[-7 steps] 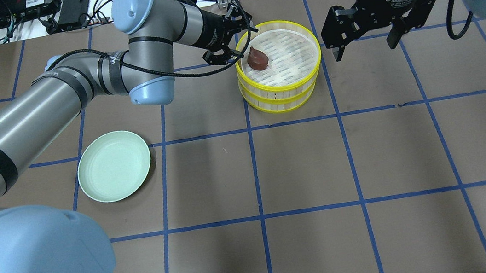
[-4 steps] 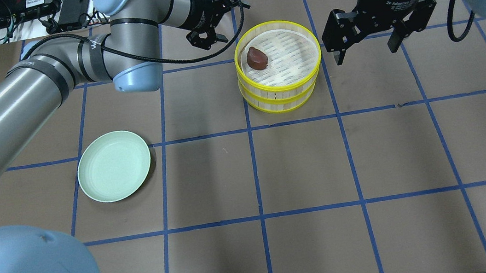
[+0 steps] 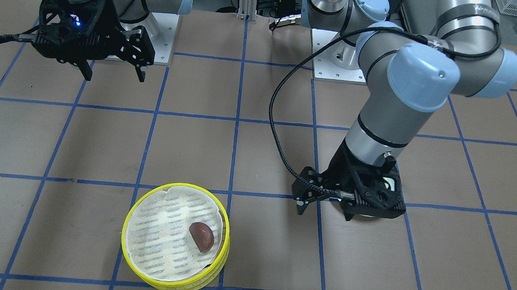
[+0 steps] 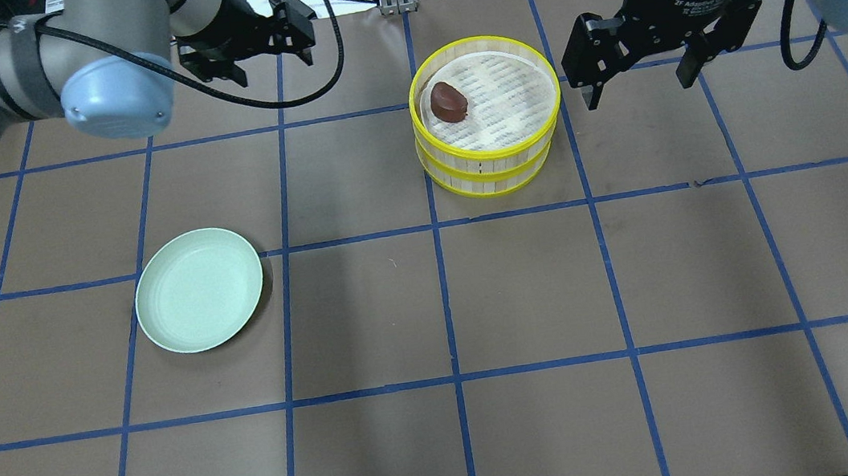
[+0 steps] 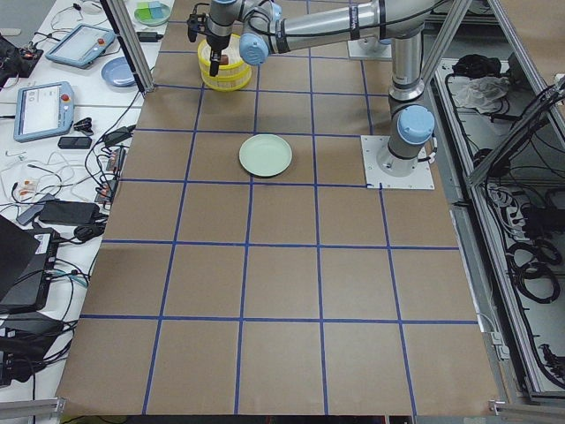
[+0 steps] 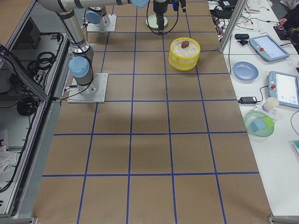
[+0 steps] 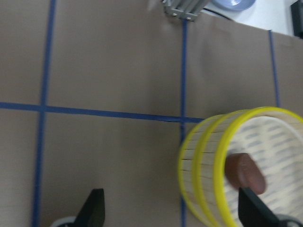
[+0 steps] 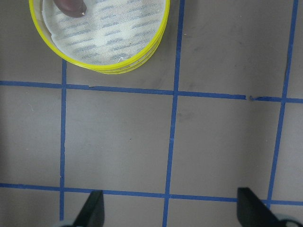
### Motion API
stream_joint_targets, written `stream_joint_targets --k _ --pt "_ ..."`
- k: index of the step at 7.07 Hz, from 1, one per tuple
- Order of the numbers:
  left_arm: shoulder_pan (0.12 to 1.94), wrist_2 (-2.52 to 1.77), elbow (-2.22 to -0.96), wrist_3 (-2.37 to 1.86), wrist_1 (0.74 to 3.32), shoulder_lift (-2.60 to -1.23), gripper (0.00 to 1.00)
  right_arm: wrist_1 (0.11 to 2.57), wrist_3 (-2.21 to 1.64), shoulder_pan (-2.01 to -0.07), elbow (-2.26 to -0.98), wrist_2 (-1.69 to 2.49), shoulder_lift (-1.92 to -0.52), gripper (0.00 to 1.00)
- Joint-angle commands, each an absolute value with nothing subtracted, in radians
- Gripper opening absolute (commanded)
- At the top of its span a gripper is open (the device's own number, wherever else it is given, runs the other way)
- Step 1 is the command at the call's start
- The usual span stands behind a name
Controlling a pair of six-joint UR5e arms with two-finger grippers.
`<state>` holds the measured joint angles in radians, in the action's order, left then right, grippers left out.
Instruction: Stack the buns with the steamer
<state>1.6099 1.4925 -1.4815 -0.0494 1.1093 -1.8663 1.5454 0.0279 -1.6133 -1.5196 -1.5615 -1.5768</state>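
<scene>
Steamer (image 4: 492, 169): you see two round shallow trays with bright yellow rims and pale slatted walls, one stacked on the other. It sits on the far part of the worktop (image 4: 527, 290), between the two claws and closer to the right one. The top tray's white bottom is marked with rows of grey dashes. The bun (image 4: 448, 102), dark reddish-brown, smooth and rounded, lies in that top tray close to the rim on the left arm's side.

Your left claw (image 3: 324, 212) hangs high over bare worktop, well apart from the steamer, its fingers spread and nothing between them. Your right claw (image 4: 638, 86) hovers just beside the steamer, likewise spread wide and empty.

On the right claw's black body the white lettering is too small to make out.

A green plate (image 4: 200, 290) rests on the worktop on the left arm's side.
</scene>
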Motion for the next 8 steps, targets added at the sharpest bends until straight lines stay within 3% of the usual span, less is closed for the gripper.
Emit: stream_joint_targets --k 1,3,8 --pt "1.571 1.701 -1.471 0.04 1.405 -1.768 1.0 1.549 0.026 -1.612 -1.52 -1.565 -1.577 1.0" --pt "1.537 1.698 -1.473 0.04 1.534 -1.695 1.0 1.554 0.037 -1.612 -1.523 -1.563 -1.575 1.0" --pt "1.534 1.573 -1.509 0.041 1.522 -1.657 1.0 1.557 0.046 -1.614 -1.528 -1.563 -1.575 1.0"
